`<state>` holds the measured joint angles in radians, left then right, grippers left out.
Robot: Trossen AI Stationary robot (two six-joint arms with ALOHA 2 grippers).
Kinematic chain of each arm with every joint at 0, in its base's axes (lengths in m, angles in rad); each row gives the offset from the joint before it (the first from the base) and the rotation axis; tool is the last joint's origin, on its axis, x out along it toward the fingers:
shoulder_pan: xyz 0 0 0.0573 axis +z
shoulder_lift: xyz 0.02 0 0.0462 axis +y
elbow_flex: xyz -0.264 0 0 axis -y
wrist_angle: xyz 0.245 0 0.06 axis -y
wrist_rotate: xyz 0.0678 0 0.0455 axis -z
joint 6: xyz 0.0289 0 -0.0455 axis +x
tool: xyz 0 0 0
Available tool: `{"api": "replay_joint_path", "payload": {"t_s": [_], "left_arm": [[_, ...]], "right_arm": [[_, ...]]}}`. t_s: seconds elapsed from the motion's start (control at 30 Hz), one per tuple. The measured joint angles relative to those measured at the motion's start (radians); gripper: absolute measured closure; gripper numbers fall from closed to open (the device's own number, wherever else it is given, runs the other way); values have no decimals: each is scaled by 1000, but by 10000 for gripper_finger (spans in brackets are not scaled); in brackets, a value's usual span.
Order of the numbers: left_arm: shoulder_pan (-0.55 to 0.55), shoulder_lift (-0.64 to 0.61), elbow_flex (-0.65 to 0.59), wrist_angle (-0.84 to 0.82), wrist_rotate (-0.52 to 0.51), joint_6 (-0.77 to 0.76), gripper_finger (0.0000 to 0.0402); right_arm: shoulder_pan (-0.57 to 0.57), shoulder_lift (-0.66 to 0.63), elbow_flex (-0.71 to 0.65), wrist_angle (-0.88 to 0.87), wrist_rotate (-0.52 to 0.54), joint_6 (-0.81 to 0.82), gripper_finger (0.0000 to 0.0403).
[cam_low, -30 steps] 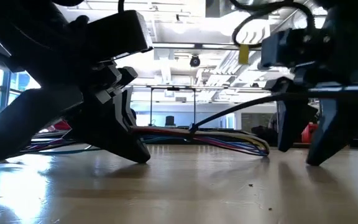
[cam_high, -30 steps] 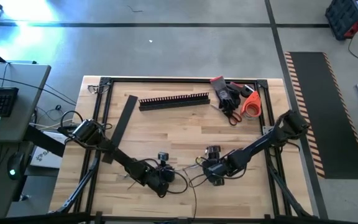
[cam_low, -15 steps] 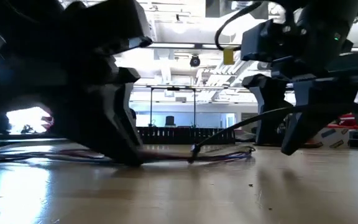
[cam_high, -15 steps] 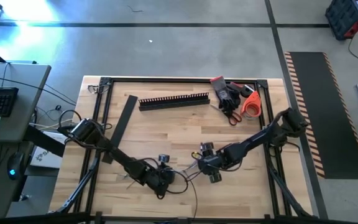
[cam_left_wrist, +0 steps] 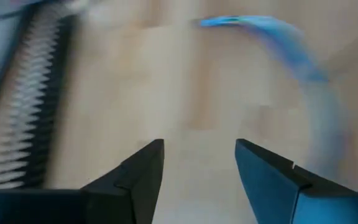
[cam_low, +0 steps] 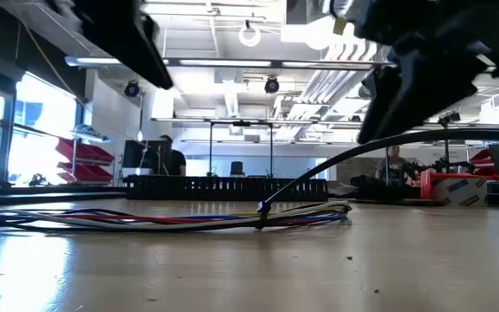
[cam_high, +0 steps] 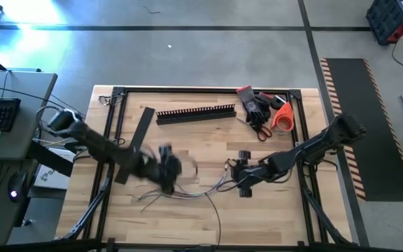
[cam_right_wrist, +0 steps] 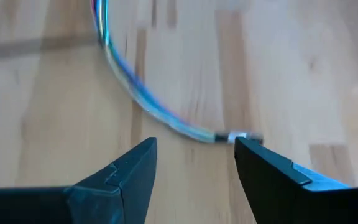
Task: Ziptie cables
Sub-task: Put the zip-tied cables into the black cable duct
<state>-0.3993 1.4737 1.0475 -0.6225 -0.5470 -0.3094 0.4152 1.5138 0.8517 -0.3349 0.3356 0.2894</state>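
Bare wood along the near edge of the table [cam_high: 117, 224], crossed by a thin dark cable near the middle; black frame rails running down both sides. Flat black strip [cam_high: 137, 143] lying slanted at left, slotted duct [cam_high: 196, 113] across the far middle, both well apart from the wires. Gloves and scissors with an orange tape roll [cam_high: 283, 117] bunched in the far right corner.

Left gripper [cam_high: 168, 166] raised above the left-centre of the table, near the strip's lower end, blurred in the high view. Fingers [cam_left_wrist: 138, 180] spread apart with plain wood between them, holding nothing, touching nothing.

Cables [cam_high: 187, 194] flat on the wood in the near middle, between the two grippers, curving loosely; seen from table height as a coloured bundle [cam_low: 189, 218] pinched together at one point by a dark tie [cam_low: 262, 211].

Right gripper [cam_high: 238, 175] just beside the right end of the bundle, lifted off the surface. Fingers [cam_right_wrist: 126, 180] parted, empty; bundle end [cam_right_wrist: 166, 121] lying ahead of the tips, clear of them.
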Motion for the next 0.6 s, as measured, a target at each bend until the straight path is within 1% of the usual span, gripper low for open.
{"api": "replay_joint_path", "payload": {"t_s": [0.07,0.1,0.17,0.27,0.33,0.47,0.6], "left_arm": [[114,-47,-38,5,-3,66,214],[182,-68,-58,18,14,115,213],[324,-95,-94,71,105,238,215],[525,-90,-162,166,264,400,221],[632,-76,-202,251,314,486,224],[765,-43,-263,370,350,619,225],[829,-14,-292,423,463,705,225]], "right_arm": [[-1,-30,-44,94,8,8,202],[-1,-38,-66,144,8,10,202],[1,-49,-105,246,6,28,202],[17,-49,-155,361,-5,63,202],[36,-49,-178,418,-4,86,202],[84,-49,-188,445,38,112,202],[123,-49,-188,476,78,114,202]]}}
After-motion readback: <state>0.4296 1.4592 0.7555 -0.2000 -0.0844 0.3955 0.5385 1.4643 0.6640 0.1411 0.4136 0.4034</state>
